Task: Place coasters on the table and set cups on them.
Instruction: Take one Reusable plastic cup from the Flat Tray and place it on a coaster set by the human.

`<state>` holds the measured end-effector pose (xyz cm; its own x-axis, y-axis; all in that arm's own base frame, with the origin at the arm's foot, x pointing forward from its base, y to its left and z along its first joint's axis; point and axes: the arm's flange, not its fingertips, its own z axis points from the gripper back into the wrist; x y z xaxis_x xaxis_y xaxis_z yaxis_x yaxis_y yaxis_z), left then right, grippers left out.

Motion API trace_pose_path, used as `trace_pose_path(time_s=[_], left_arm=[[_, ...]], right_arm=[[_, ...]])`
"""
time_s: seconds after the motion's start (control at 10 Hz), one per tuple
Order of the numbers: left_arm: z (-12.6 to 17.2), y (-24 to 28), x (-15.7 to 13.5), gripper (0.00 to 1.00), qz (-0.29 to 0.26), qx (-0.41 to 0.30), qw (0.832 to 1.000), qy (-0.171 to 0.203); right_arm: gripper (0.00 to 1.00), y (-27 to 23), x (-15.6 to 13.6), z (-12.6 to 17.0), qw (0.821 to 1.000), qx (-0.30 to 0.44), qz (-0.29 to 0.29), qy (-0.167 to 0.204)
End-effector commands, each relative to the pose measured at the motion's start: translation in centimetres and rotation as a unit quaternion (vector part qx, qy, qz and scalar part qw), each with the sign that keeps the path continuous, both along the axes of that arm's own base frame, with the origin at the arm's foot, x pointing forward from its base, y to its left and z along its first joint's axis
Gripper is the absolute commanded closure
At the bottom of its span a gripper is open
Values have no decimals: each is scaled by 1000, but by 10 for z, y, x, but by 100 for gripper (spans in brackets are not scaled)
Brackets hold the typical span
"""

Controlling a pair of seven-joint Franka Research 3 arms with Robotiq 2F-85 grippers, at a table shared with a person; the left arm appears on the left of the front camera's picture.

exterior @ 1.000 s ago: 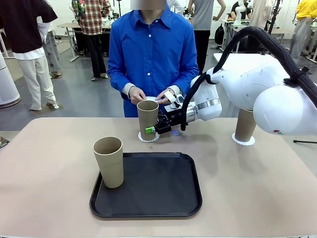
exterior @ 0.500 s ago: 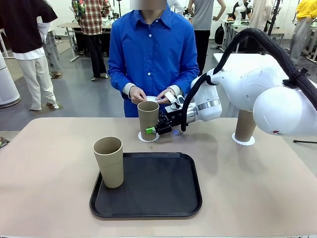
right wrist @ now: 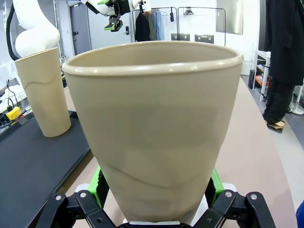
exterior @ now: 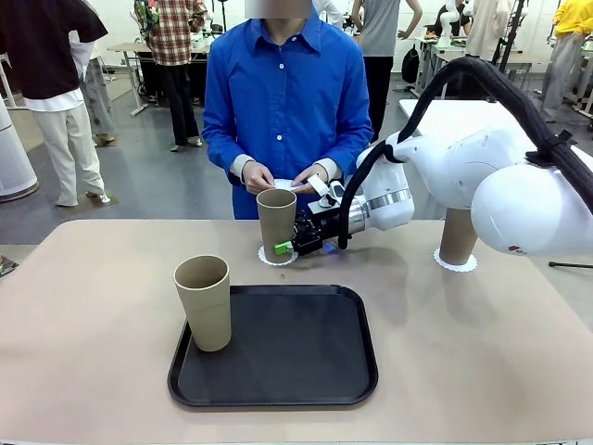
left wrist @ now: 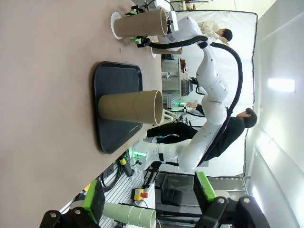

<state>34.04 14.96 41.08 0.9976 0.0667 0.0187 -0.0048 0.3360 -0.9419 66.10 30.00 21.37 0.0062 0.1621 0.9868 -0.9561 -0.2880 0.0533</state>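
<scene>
- Your right gripper (exterior: 287, 247) flanks the cup (exterior: 276, 218) low down, jaws apart, so the cup stands free on its coaster (exterior: 278, 259), far across the table (exterior: 463, 343).
- Your left gripper (left wrist: 148, 197) hangs open and empty, in reserve.

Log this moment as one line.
right gripper: around middle cup on doily, grip unclear | left gripper: open, empty | right-hand cup: on second doily | third cup: on tray

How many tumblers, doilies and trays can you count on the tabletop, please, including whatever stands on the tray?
Khaki tumblers: 3
White paper doilies: 2
Black tray: 1
Total: 6
</scene>
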Motion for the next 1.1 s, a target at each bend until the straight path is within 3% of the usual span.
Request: trace_pose_path(time_s=[0.0, 1.0], left_arm=[[2, 1, -1, 0, 0, -6, 1000, -4], [2, 1, -1, 0, 0, -6, 1000, -4]], right_arm=[[0, 3, 11, 4, 1000, -5, 11, 9], [0, -4, 17, 3, 1000, 2, 22, 17]])
